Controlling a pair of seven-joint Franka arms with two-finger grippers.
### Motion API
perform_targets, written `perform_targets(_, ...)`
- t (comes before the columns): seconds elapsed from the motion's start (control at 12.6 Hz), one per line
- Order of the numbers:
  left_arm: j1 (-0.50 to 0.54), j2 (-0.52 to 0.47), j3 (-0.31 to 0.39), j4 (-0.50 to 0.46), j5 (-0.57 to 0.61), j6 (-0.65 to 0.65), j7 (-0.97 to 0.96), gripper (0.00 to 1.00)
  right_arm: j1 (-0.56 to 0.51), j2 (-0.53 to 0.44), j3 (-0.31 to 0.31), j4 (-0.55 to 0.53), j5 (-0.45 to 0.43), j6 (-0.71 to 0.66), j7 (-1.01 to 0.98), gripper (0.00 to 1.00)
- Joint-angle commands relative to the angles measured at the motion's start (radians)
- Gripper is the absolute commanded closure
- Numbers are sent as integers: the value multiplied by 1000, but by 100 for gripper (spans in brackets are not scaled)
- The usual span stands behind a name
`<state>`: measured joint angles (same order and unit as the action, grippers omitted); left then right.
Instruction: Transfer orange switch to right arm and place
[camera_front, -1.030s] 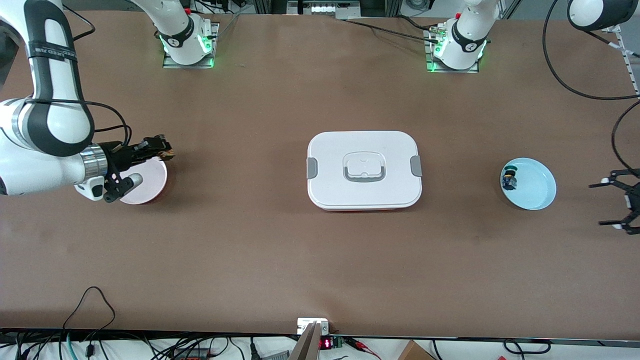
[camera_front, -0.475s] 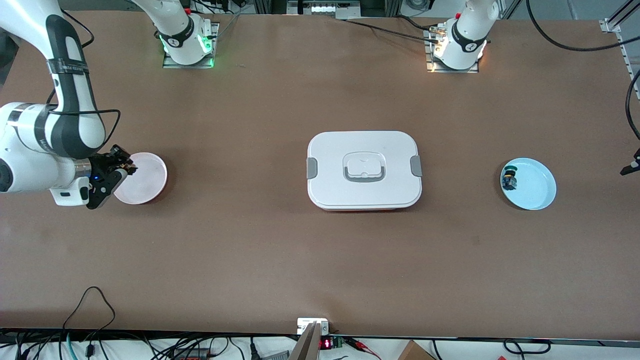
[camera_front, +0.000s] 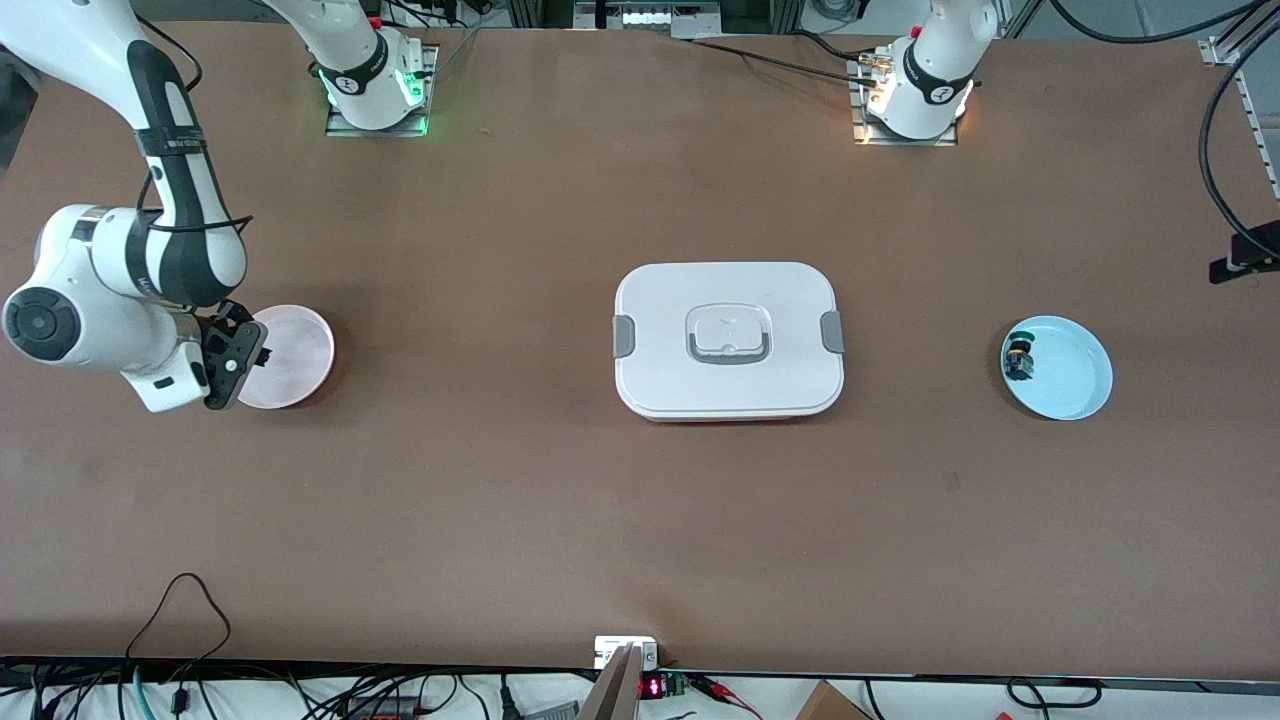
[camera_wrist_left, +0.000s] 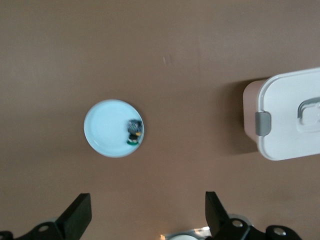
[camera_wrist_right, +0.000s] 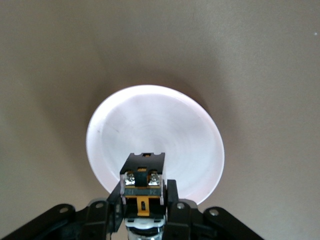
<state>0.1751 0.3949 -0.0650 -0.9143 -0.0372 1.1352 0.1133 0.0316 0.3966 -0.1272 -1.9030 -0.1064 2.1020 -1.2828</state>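
The orange switch (camera_wrist_right: 143, 186), a black body with an orange-brown block and two screws, is clamped between the fingers of my right gripper (camera_wrist_right: 144, 200), which is shut on it. That gripper (camera_front: 236, 358) hangs over the rim of the pink plate (camera_front: 292, 357) at the right arm's end of the table. In the right wrist view the pink plate (camera_wrist_right: 155, 142) lies just under the switch. My left gripper (camera_wrist_left: 148, 220) is open and empty, high above the table near the blue plate (camera_wrist_left: 112, 128). Only a black bit of it shows at the front view's edge.
A white lidded box (camera_front: 728, 340) with grey latches stands mid-table. The blue plate (camera_front: 1060, 368) at the left arm's end holds a black part with a green cap (camera_front: 1018, 360). Cables run along the table edge nearest the front camera.
My right arm swung its gripper from level over the pink plate's rim to pointing down at it, still holding the switch. The left gripper drew away, almost out of the front view.
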Motion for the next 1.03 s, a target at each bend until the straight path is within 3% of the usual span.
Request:
perform_targets(0.0, -22, -72, -7, -90, 30, -46, -292, 0, -16, -39, 8, -99, -30, 101, -82, 91)
perform_targets(0.32, -14, -331, -13, -552, 30, 214, -310, 0, -22, -45, 8, -204, -30, 234, -105, 91)
perform_targets(0.48, -13, -383, -12, -754, 30, 374, -308, 0, -27, -47, 8, -258, -30, 295, -105, 91)
perform_targets(0.63, -11, -384, -12, -863, 31, 490, -308, 0, -27, -47, 9, -298, -30, 352, -105, 92)
perform_targets(0.95, -17, -381, -13, -873, 33, 517, -308, 0, -27, -41, 8, -326, -30, 417, -105, 91)
